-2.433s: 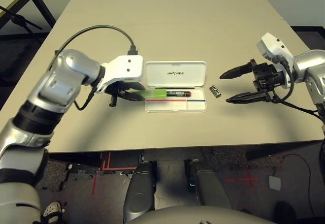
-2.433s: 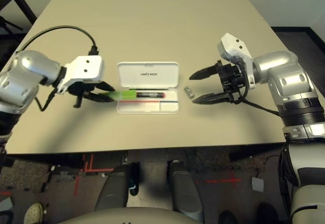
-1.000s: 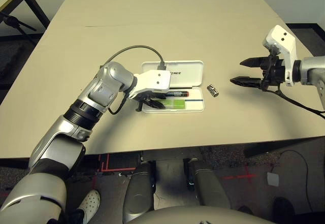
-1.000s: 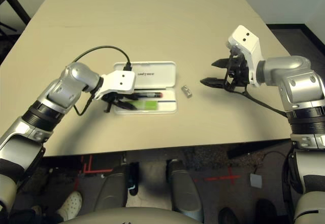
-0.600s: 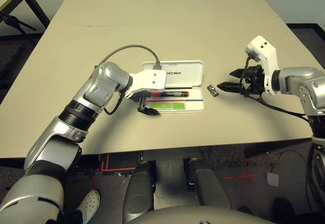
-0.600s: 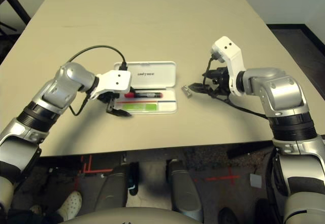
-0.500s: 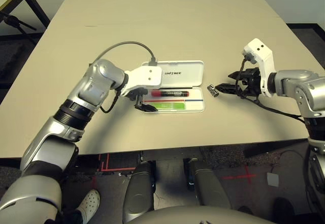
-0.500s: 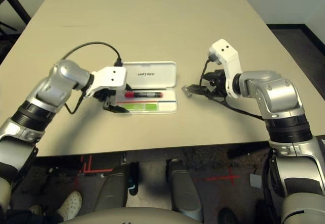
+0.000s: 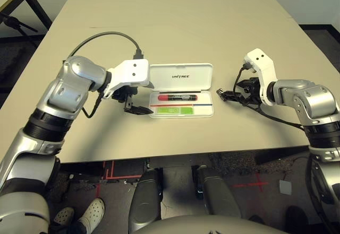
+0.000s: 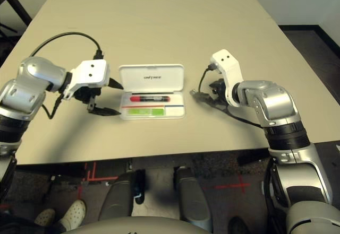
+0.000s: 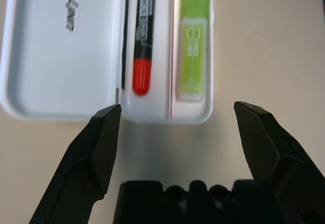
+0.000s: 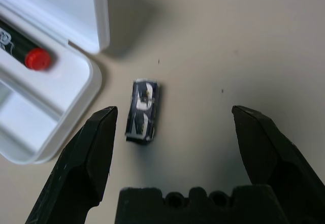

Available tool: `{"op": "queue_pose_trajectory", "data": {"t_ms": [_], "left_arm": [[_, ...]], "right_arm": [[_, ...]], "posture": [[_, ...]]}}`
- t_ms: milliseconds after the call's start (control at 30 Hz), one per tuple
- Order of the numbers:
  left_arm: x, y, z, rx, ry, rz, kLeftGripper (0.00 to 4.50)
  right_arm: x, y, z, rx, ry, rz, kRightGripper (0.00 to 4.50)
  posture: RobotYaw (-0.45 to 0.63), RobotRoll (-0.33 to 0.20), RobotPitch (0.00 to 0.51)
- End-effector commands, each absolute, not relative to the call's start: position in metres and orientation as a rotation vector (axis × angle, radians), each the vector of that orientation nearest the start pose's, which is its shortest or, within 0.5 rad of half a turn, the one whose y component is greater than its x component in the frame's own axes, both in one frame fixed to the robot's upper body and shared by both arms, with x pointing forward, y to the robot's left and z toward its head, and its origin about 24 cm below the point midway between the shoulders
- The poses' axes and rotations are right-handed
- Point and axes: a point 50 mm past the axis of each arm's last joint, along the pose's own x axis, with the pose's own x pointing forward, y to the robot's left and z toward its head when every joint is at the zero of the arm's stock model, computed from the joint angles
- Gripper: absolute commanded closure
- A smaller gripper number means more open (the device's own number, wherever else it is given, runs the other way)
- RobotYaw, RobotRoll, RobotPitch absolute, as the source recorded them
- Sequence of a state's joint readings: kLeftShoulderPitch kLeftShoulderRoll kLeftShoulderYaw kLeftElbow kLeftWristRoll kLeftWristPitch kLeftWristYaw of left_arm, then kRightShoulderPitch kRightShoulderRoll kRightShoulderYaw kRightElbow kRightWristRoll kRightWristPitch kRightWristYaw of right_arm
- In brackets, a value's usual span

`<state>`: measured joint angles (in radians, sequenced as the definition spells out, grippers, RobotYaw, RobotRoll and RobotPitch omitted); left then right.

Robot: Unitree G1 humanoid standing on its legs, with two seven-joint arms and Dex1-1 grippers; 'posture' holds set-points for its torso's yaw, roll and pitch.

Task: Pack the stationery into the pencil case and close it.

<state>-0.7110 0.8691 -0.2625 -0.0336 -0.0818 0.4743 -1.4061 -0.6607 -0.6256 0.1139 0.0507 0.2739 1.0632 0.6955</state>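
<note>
Pencil case (image 9: 181, 77) is seen open at mid-frame, its tray holding the red marker (image 9: 179, 97) above the light-green stick (image 9: 176, 110). Silver-black cylinder (image 12: 142, 110) is seen on the table (image 9: 175, 37), right of the case — nothing is held by left gripper (image 11: 177, 111) or right gripper (image 12: 175, 113), both spread wide.

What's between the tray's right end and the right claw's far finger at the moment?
The small silver-black cylinder, lying on the bare tabletop just off the tray's end; the right wrist view shows it.
</note>
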Motion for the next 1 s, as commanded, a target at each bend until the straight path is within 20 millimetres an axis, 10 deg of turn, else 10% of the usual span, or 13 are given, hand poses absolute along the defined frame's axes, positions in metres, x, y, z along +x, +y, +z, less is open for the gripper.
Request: {"op": "queue_pose_trajectory", "data": {"t_ms": [33, 867, 1000], "left_arm": [[0.293, 0.192, 0.202, 0.801, 0.416, -1.273, 0.04], [0.278, 0.201, 0.203, 0.745, 0.419, -1.214, 0.04], [0.279, 0.201, 0.204, 0.742, 0.416, -1.208, 0.00]], "right_arm": [[0.328, -0.193, 0.147, -0.212, 0.628, 0.603, 0.00], [0.332, -0.177, 0.127, -0.275, 0.718, 0.643, 0.00], [0.330, -0.177, 0.124, -0.266, 0.728, 0.636, 0.97]], "posture": [[0.08, 0.000, 0.167], [0.15, 0.000, 0.183], [0.14, 0.000, 0.182]]}}
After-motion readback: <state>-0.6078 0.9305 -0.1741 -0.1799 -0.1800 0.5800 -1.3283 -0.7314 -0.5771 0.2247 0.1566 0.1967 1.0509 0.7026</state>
